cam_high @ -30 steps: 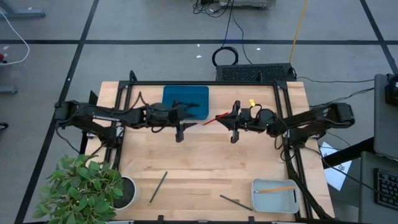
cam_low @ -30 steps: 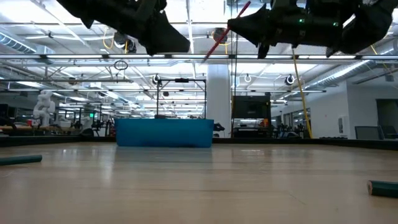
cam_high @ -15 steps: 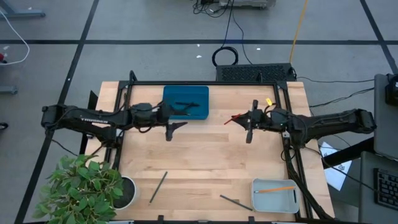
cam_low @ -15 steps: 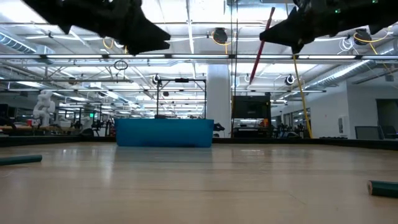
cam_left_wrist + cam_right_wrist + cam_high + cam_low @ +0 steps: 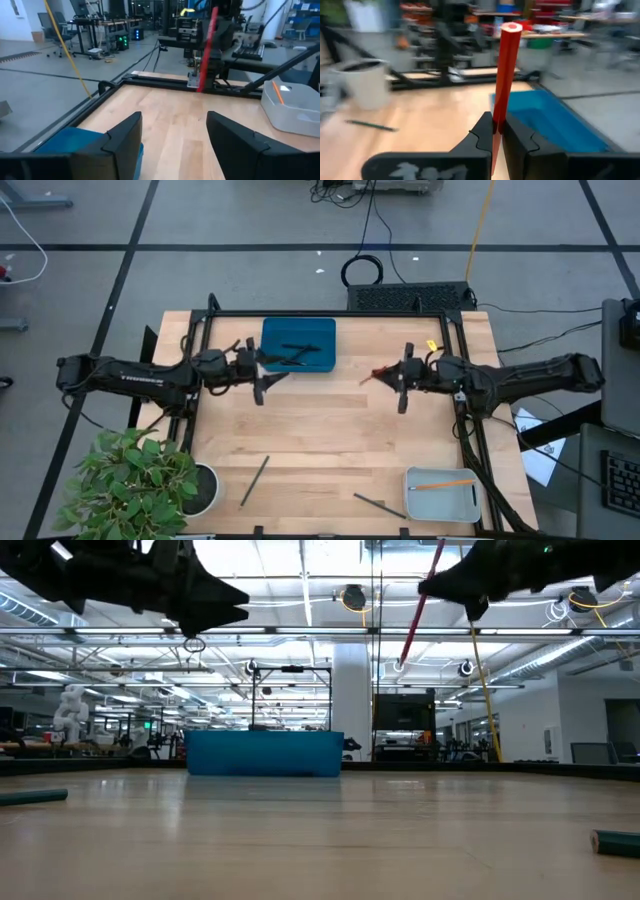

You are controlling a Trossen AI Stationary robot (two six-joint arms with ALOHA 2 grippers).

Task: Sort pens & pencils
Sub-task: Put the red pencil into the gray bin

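Wide bare counter [image 5: 330, 440] between the two arms, easy passage there. Blue tray [image 5: 299, 344] blocks the far side, the left hand [image 5: 262, 376] hanging just beside its corner. Near edge is busier: potted plant [image 5: 140, 480], white tray [image 5: 442, 493], and two loose dark pencils [image 5: 254, 481] lying flat.

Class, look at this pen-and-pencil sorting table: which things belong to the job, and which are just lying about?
Job: red pencil in the right gripper; orange pencil in the grey tray; pens in the blue tray; two dark sticks; left gripper.
Lying about: potted plant; floor cables.
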